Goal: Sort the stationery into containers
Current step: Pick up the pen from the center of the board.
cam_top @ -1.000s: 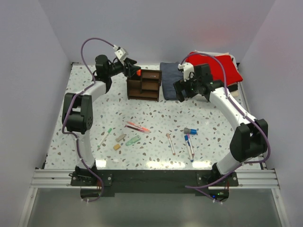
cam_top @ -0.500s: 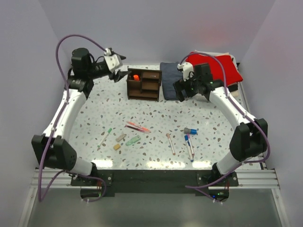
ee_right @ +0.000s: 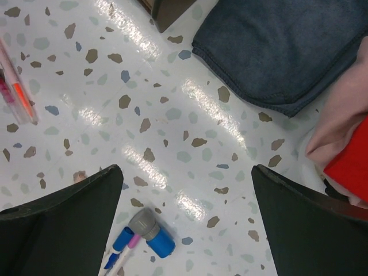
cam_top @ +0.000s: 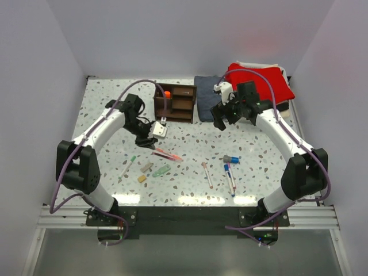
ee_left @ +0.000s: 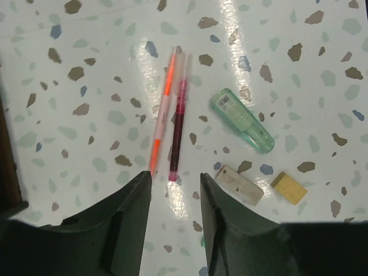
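Note:
My left gripper (cam_top: 150,142) is open and empty, low over the table, its fingertips just short of the near ends of an orange-red pen (ee_left: 163,112) and a dark pink pen (ee_left: 177,115) lying side by side (cam_top: 167,154). A pale green piece (ee_left: 241,121), a grey-tan block (ee_left: 240,185) and a yellow-tan block (ee_left: 289,187) lie beside them. The dark brown organizer (cam_top: 175,102) holds the black marker, its orange end (cam_top: 167,94) sticking up. My right gripper (cam_top: 220,119) is open wide and empty, above bare table, with a blue-and-grey cap (ee_right: 152,233) and blue-capped pens (ee_right: 118,253) below it.
A dark blue cloth (cam_top: 206,98) and a red cloth (cam_top: 264,80) lie at the back right, next to the organizer. A green-tipped pen (cam_top: 129,165) lies at the left, a pink pen (cam_top: 206,173) near the middle. Walls close in the table.
My left gripper let go of the black marker in the organizer, drew back to the left, then swung forward and down to the two red pens. The right arm barely moved.

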Robot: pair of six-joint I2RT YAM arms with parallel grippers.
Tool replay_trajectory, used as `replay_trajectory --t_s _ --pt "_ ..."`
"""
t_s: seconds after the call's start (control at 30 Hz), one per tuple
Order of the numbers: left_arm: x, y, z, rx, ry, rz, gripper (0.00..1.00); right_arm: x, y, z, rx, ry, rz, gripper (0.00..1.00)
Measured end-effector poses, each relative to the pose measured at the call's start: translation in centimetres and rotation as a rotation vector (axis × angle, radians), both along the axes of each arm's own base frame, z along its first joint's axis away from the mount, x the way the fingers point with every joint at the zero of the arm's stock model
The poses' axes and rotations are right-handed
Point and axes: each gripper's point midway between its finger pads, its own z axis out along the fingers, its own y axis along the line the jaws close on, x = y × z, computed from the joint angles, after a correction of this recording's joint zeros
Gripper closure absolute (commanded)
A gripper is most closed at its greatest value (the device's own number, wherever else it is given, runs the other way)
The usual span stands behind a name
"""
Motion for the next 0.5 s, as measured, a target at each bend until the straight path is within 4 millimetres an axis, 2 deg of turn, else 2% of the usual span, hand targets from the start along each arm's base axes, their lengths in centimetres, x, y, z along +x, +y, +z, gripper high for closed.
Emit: replay_trajectory --t_s 0.13,0.33,0.5 --pt "-1.5 -2.2 -1.7 0.053 0.023 -0.096 0.62 -0.9 -0.3 -0.1 -0.013 0.008 0.014 0.02" --pt "-1.5 -2.9 -4.2 0.092 0.066 -0.107 0.66 -2.4 -0.8 -0.1 -0.027 0.017 0.027 0.04" --pt "-1.3 -4.0 -5.1 0.095 0.062 -0.114 0.72 -3.0 -1.0 -1.0 -0.035 0.036 0.03 0.06"
